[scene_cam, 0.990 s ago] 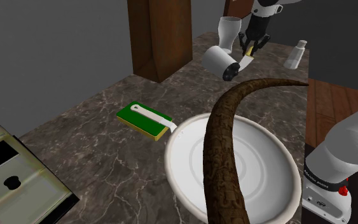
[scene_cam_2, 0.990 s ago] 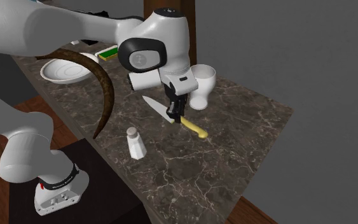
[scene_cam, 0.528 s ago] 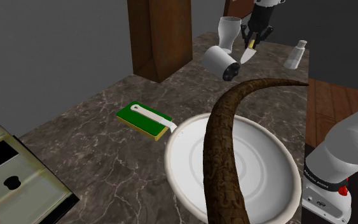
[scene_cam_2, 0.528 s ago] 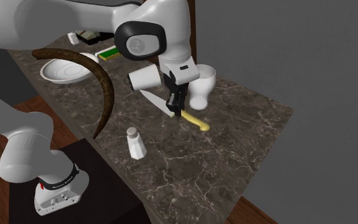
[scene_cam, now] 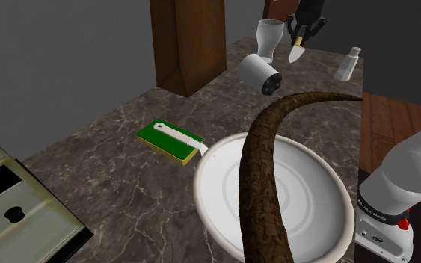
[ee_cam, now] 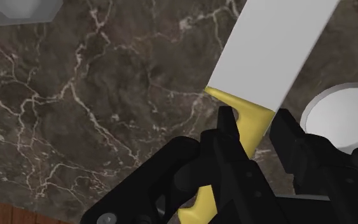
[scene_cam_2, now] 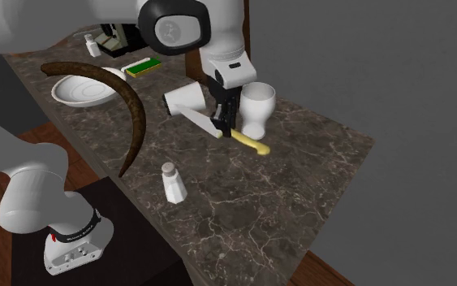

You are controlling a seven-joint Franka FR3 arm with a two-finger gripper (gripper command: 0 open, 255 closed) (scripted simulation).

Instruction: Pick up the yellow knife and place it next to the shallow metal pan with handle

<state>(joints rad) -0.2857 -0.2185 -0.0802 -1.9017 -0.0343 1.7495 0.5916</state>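
The knife [scene_cam_2: 250, 144] hangs over the counter [scene_cam_2: 299, 191] between a tipped cup [scene_cam_2: 183, 99] and, seemingly, an upright cup [scene_cam_2: 258, 106].

Yellow-handled knife [scene_cam_2: 251, 145] with a pale grey blade, clasped by its handle, close to the blade, in the gripper [scene_cam_2: 225, 130]; the blade slants downward. Shallow white pan [scene_cam_2: 64, 97] with a long, curved brown handle, well apart from the knife.

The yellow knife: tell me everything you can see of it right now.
The knife has a flat, plain light-grey blade and a curved yellow handle. The black gripper is shut on the handle just behind the blade, so blade and handle end stick out to either side of the fingers. It looks lifted off the dark marbled counter, close beside an upright white cup. Nothing but the fingers appears to touch it.
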